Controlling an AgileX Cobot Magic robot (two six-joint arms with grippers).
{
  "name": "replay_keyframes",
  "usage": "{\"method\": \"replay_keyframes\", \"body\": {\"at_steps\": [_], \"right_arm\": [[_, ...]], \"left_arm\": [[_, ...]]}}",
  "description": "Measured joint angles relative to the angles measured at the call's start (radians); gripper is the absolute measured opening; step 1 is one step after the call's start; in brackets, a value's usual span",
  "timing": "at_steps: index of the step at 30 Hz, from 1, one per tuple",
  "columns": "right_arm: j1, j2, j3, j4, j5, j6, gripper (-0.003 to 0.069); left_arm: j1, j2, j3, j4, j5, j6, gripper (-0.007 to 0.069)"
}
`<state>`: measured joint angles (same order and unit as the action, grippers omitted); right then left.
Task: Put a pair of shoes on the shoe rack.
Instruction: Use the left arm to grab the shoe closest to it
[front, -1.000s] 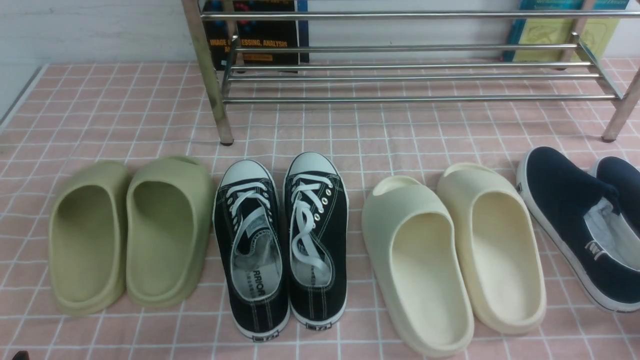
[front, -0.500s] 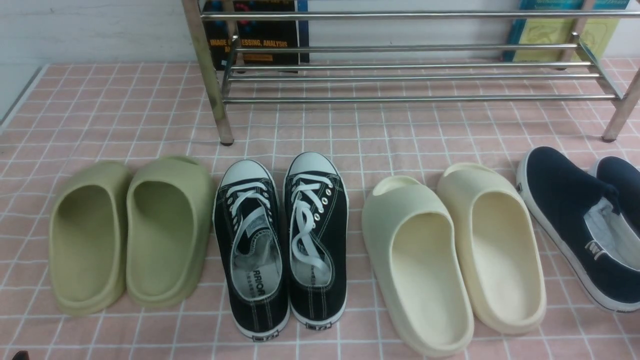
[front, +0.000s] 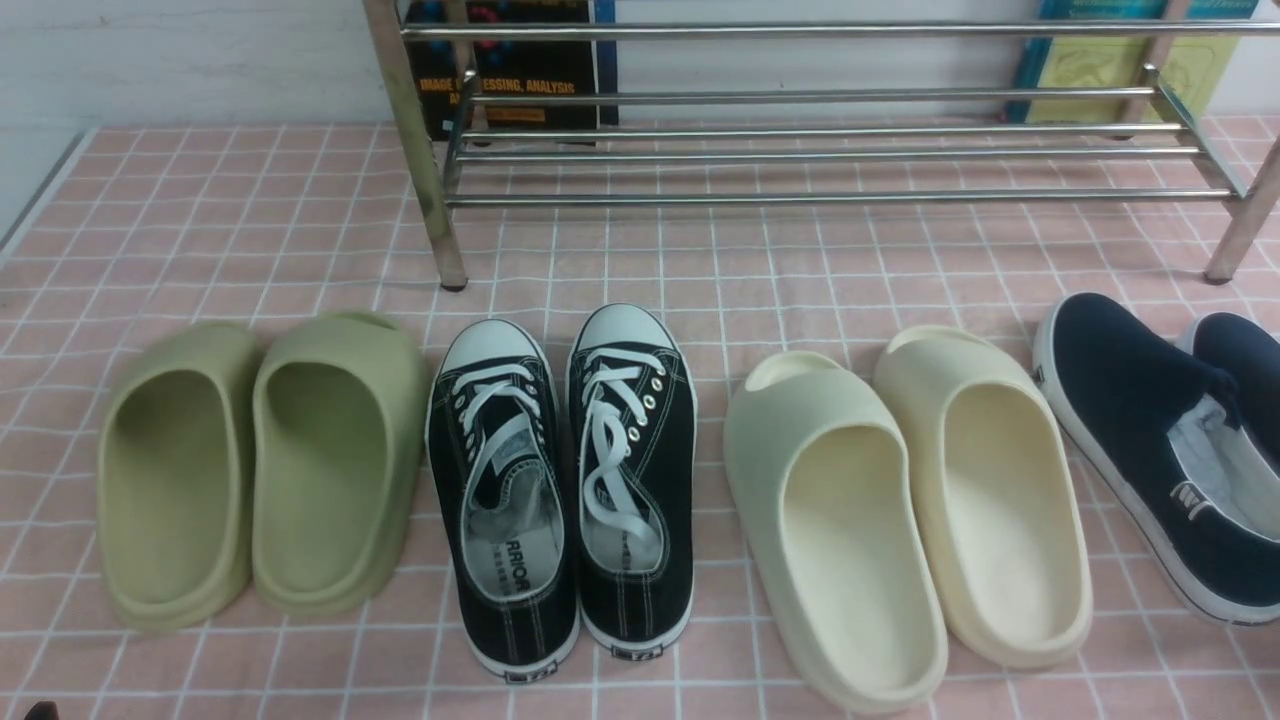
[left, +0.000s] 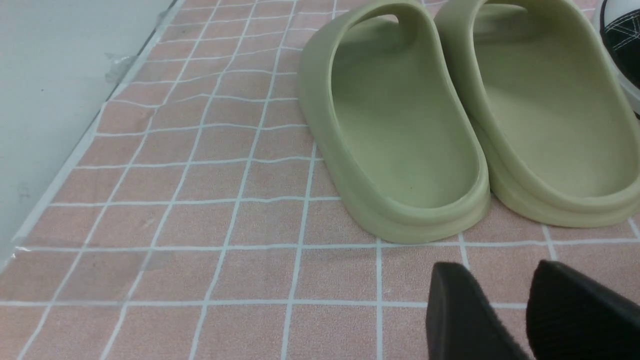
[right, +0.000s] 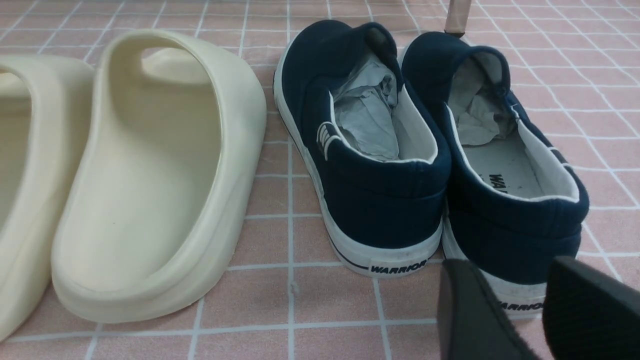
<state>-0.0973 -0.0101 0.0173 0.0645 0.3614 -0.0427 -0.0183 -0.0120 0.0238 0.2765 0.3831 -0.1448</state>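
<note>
The pair of shoes, two black canvas sneakers with white laces and toe caps, stands side by side on the pink checked cloth, one (front: 505, 500) to the left of the other (front: 632, 470), toes toward the shoe rack (front: 800, 155). The rack of steel rods stands at the back with nothing on its rods. My left gripper (left: 495, 270) hovers open over the cloth just behind the heels of the green slides; an edge of a sneaker (left: 622, 35) shows far off. Behind the heel of a navy slip-on, my right gripper (right: 507, 265) is open and holds nothing.
Green slides (front: 260, 470) lie left of the sneakers, cream slides (front: 900, 510) right of them, and navy slip-ons (front: 1160, 440) at the far right. Books (front: 520, 70) lean behind the rack. The cloth's left edge (left: 75, 155) borders a grey surface.
</note>
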Motion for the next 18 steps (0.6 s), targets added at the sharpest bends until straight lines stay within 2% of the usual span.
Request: {"method": "replay_keyframes", "body": {"at_steps": [11,18], "right_arm": [[0.000,0.000,0.000,0.000,0.000,0.000,0.0240],[0.000,0.000,0.000,0.000,0.000,0.000,0.0240]], "left_arm": [[0.000,0.000,0.000,0.036,0.000,0.000,0.0239],[0.000,0.000,0.003,0.264,0.010,0.000,0.0239]]}}
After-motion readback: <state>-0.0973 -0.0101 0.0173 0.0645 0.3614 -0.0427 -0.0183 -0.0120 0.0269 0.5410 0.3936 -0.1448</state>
